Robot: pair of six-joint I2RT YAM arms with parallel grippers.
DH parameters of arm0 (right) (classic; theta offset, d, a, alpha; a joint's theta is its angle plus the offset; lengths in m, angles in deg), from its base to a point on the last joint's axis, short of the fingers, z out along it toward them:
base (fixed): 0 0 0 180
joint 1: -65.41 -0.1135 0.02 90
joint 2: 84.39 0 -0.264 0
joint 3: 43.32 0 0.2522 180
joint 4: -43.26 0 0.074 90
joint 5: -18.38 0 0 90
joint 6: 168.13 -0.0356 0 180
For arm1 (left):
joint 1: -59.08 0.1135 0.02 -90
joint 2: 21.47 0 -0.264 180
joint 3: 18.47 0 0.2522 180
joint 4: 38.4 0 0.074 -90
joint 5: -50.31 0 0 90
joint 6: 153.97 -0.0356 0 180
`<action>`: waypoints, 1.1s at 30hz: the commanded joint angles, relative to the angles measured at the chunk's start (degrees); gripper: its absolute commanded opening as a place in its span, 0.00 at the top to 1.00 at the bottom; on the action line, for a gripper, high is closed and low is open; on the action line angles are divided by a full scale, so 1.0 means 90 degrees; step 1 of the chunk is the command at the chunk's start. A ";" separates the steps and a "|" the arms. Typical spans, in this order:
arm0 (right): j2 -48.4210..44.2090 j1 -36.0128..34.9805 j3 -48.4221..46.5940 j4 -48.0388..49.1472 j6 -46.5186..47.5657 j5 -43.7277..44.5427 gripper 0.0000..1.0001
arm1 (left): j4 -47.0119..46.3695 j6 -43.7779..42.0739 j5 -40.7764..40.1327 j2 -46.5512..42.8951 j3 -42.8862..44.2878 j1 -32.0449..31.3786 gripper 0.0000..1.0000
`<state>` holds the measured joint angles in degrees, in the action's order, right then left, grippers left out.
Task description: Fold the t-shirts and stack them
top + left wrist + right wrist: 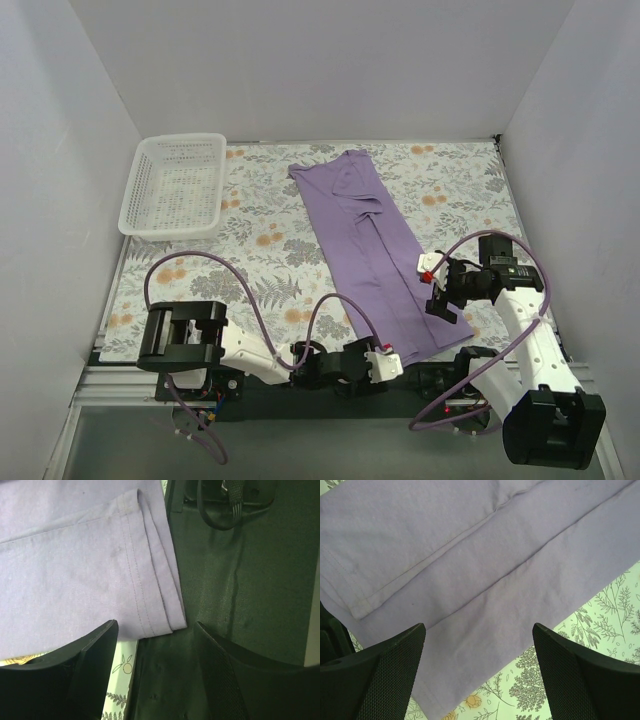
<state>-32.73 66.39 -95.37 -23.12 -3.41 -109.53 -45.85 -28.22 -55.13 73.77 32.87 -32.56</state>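
Lavender t-shirt (360, 230) lies on the table (250, 270) as a long, narrow strip folded lengthwise. Its long axis runs from the far middle down to the near right. A white basket (135, 195) stands at the far left, well apart from it. The left hand (156, 625) hangs low over the strip's near hem corner at the table's near edge, fingers parted around the corner and gripping nothing. The right hand (479, 627) hovers over the strip's right side further up, pointing down at the cloth, spread wide and empty. The left hand is nearer the hem, so the next fold likely carries that end away along the long axis.
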 commanded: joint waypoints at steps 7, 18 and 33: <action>0.0080 0.0292 0.0064 -0.0139 0.0321 -0.0309 0.06 | -0.0338 -0.0329 -0.0149 0.0442 0.0394 -0.0043 0.52; 0.0061 0.0341 0.0035 -0.0286 0.0389 -0.0319 0.06 | -0.0416 -0.0183 -0.0110 0.0570 0.0307 -0.0033 0.94; 0.0207 0.0341 0.0581 -0.1350 0.2877 0.1271 0.15 | -0.0894 0.0247 -0.0071 0.0072 -0.0055 0.0064 1.00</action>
<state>-31.09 69.16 -91.59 -30.88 13.44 -103.52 -51.25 -27.45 -56.16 77.68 33.26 -32.41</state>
